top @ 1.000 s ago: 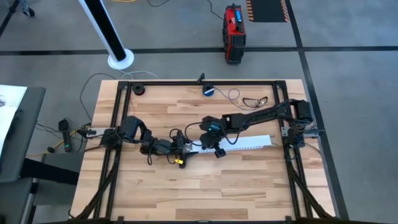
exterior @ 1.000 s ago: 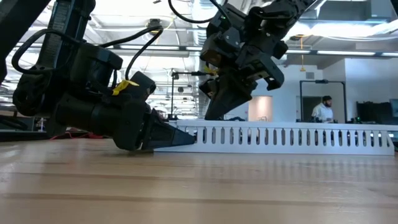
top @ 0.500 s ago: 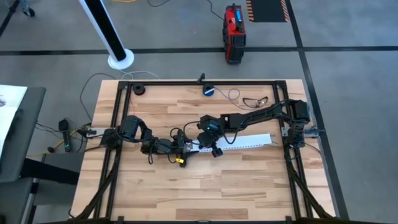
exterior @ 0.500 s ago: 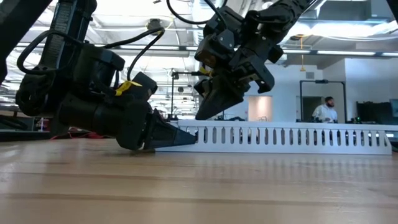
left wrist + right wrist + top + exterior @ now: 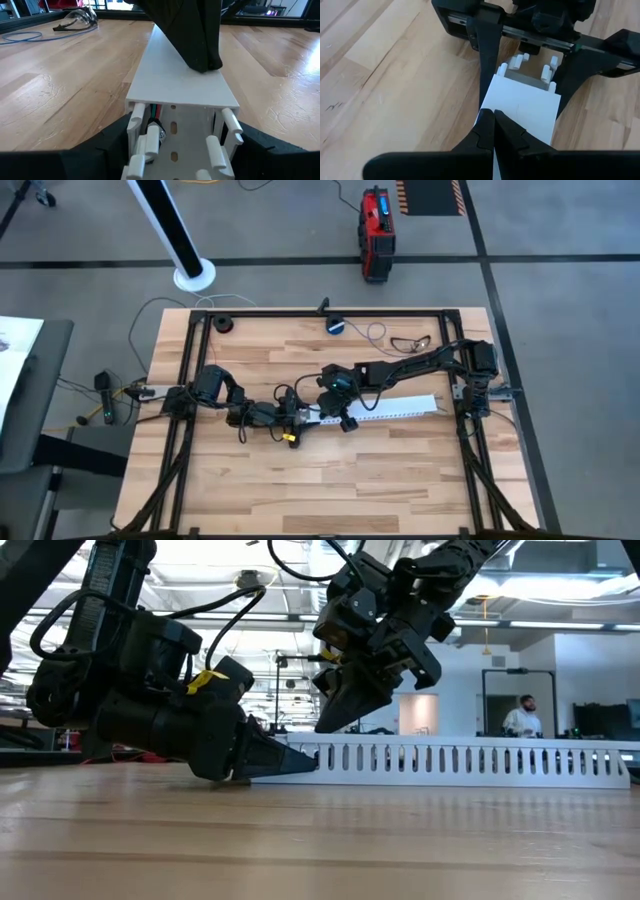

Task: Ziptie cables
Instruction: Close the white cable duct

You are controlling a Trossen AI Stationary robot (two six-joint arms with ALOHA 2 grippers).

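Note:
A long white slotted channel (image 5: 390, 409) lies on the table's middle with a flat white lid (image 5: 175, 75) on it. Coloured wires (image 5: 152, 117) show inside its uncovered left end. My left gripper (image 5: 300, 417) is shut on that end. My right gripper (image 5: 338, 408) is shut, its tips down on the lid close to the left gripper. A pair of dark-framed safety glasses rests on the wood at the far right, also in the left wrist view (image 5: 75, 17). My left gripper holds the channel's left end between its two fingers, one on each slotted side wall (image 5: 134, 122). The fingers come level from the table's left and lie along the channel, which rests flat on the table. My right gripper presses its shut fingertips (image 5: 205, 60) on the lid's top (image 5: 182, 82) near the lid's left end. It comes from above, slanting down toward the table's left.
A small round blue-black device (image 5: 335, 325) with a pale cord sits at the far edge. Black frame rails (image 5: 470, 430) run along the table's sides. Bare wood (image 5: 330, 480) lies near the front edge. A person (image 5: 520, 718) stands far off in the room.
My right gripper has slid a little along the lid toward the table's left, closer to my left gripper, and has tipped slightly. The channel and my left gripper have stayed put.

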